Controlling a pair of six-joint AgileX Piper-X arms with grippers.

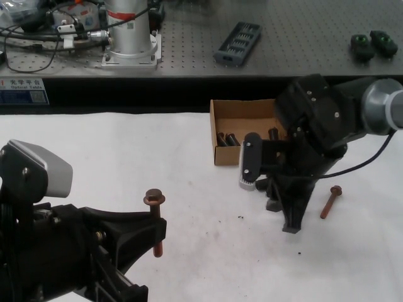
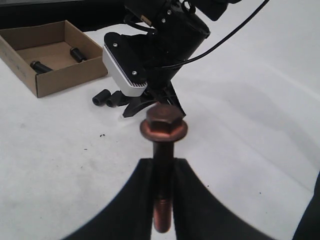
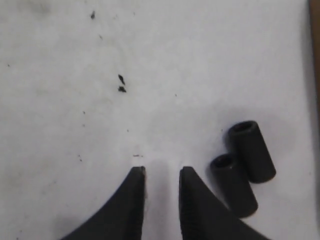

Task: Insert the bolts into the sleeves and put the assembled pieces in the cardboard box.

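Observation:
My left gripper (image 2: 162, 162) is shut on the shank of a copper bolt (image 2: 163, 150), which stands head up above the white table; the same bolt (image 1: 155, 217) is at the lower left in the high view. My right gripper (image 3: 161, 172) points down at the table, open by a narrow gap with nothing in it. Two black sleeves (image 3: 252, 150) (image 3: 234, 184) lie side by side just beside one of its fingers. The sleeves (image 2: 107, 97) lie in front of the cardboard box (image 1: 227, 156). A second copper bolt (image 1: 330, 201) lies on the table to the right of the right arm.
The cardboard box (image 2: 70, 77) holds a few black sleeves. The right arm (image 1: 315, 126) hangs over the box's right side. Behind the white table is a perforated bench with a metal post (image 1: 129, 28) and a dark bit holder (image 1: 237, 43).

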